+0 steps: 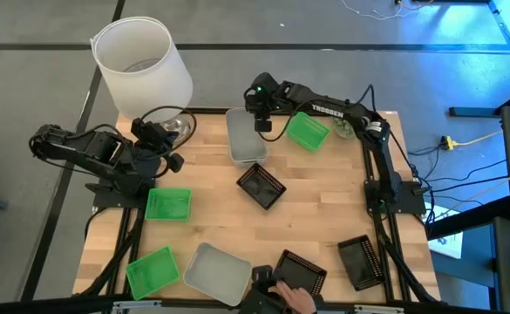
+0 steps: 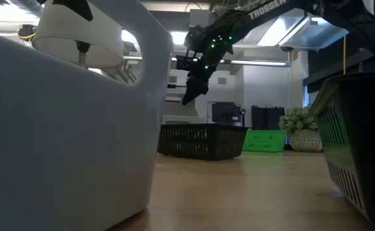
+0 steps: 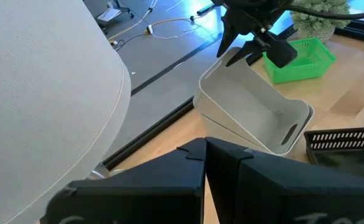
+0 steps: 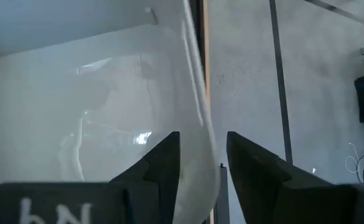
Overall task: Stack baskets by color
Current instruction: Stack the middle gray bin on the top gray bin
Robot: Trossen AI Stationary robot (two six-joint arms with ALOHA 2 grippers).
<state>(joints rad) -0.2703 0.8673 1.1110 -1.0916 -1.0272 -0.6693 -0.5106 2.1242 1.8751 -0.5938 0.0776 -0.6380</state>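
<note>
Two grey-white baskets (image 1: pixel 246 138) sit nested near the table's far edge. My right gripper (image 1: pixel 263 126) hangs open over the top one's far end, fingers on either side of its wall. A green basket (image 1: pixel 307 131) lies to its right, and a black basket (image 1: pixel 261 186) sits at mid table. Two green baskets (image 1: pixel 169 203) (image 1: pixel 153 270) lie at the left. A third grey-white basket (image 1: pixel 218 272) and two black baskets (image 1: pixel 300 270) (image 1: pixel 359 260) line the near edge. My left gripper (image 3: pixel 205 162) waits shut and empty at the far left. My right gripper comes slanting down from the table's right, one finger (image 4: pixel 166 165) inside the top grey-white basket and one outside. The thin far end wall (image 4: pixel 197 155) stands between them. Whether either finger touches it, I cannot tell. The basket rests nested in the one below.
A white lampshade (image 1: pixel 141 65) stands at the far left corner beside my left arm. A small green plant (image 1: pixel 346 128) sits at the far right. A person's hand (image 1: pixel 289 296) reaches in at the near edge by a black basket. Bare wood lies at mid table.
</note>
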